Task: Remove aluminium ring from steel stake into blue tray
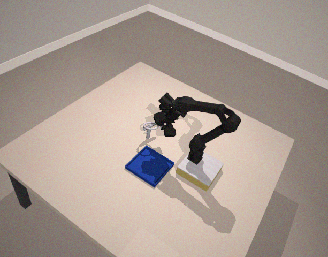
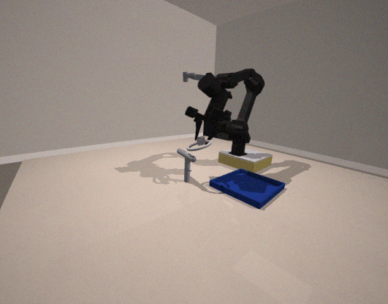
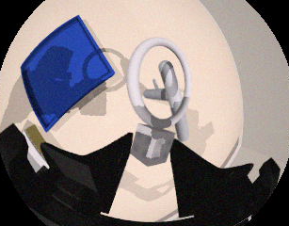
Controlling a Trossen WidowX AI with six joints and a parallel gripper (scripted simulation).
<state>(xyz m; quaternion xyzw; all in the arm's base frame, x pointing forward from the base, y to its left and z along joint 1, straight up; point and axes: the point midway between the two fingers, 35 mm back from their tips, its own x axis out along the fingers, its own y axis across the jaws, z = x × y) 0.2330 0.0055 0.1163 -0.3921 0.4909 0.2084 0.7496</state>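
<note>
Ring (image 1: 151, 128) (image 2: 199, 145) (image 3: 134, 80) hanging above stake (image 1: 148, 134) (image 2: 187, 171) (image 3: 182, 127), freed; tool (image 1: 160, 127) (image 2: 202, 140) (image 3: 152, 139) gripping its tab (image 2: 200, 140) (image 3: 152, 146). Lowering into tray (image 1: 158, 181) (image 2: 243, 199) (image 3: 64, 61), releasing and withdrawing are remaining.

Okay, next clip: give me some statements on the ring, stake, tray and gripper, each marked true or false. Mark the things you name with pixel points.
1. The gripper (image 2: 204, 139) (image 3: 152, 139) is shut on the tab (image 2: 201, 140) (image 3: 152, 145) of the ring (image 1: 143, 126) (image 2: 188, 149) (image 3: 134, 77). True.
2. The ring lies inside the blue tray (image 1: 139, 176) (image 2: 235, 196) (image 3: 90, 42). False: it is held up in the air; only shadow falls in the tray.
3. The stake (image 1: 148, 134) (image 2: 187, 171) (image 3: 181, 124) stands outside the tray. True.
4. The cross-bar (image 2: 184, 154) (image 3: 168, 75) is missing from the stake. False: it sits across the top.
5. The arm's base stands on the tray. False: it stands on a separate block (image 1: 190, 178) (image 2: 235, 161) with yellow sides.
</note>
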